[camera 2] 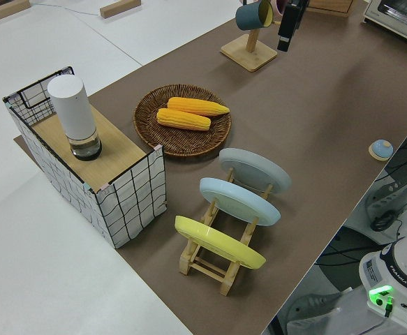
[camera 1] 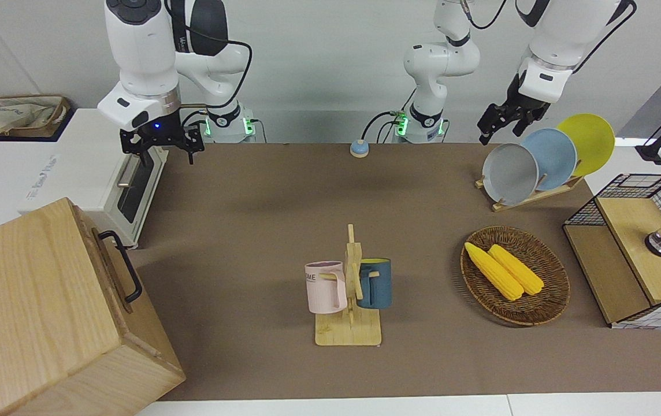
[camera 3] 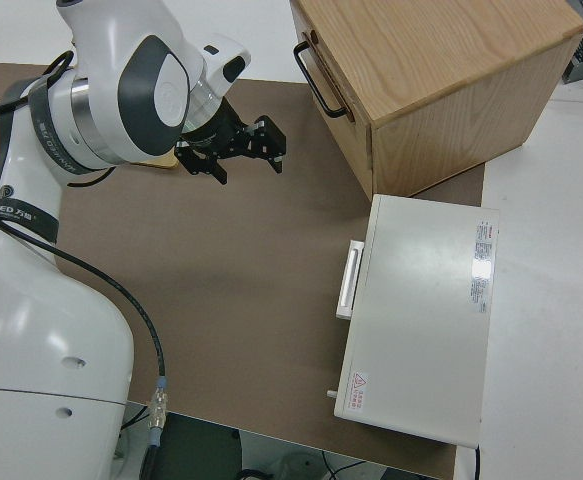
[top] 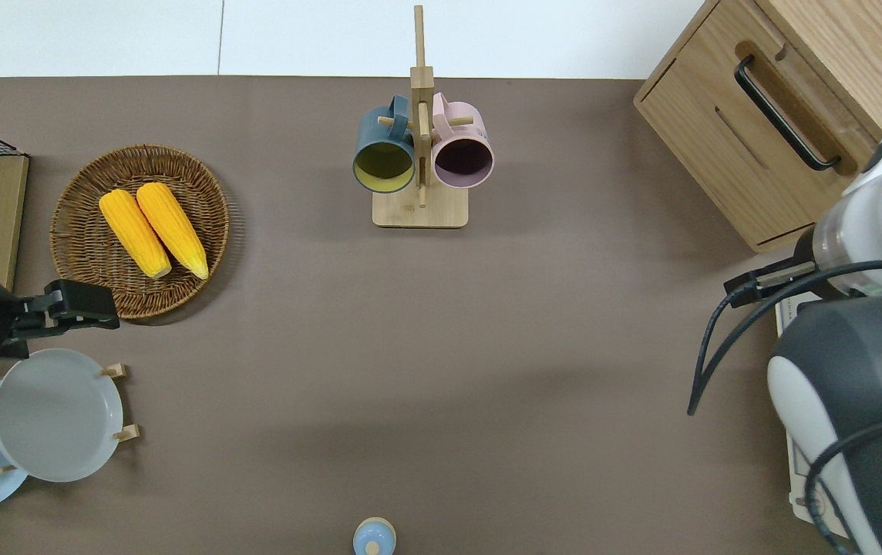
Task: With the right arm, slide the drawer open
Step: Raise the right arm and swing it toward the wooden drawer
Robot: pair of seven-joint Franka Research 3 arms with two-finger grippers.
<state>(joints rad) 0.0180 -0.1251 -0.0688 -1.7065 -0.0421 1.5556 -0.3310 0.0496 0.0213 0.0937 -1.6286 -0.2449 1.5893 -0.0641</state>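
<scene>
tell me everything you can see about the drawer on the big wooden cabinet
The drawer is a wide, shallow front of pale wood set in the large box cabinet at the right arm's end of the table. It looks shut, flush with the cabinet face. A black metal bar handle runs along it over a recessed slot. Nothing touches it: the right gripper hangs open, up in the air, apart from the handle.
</scene>
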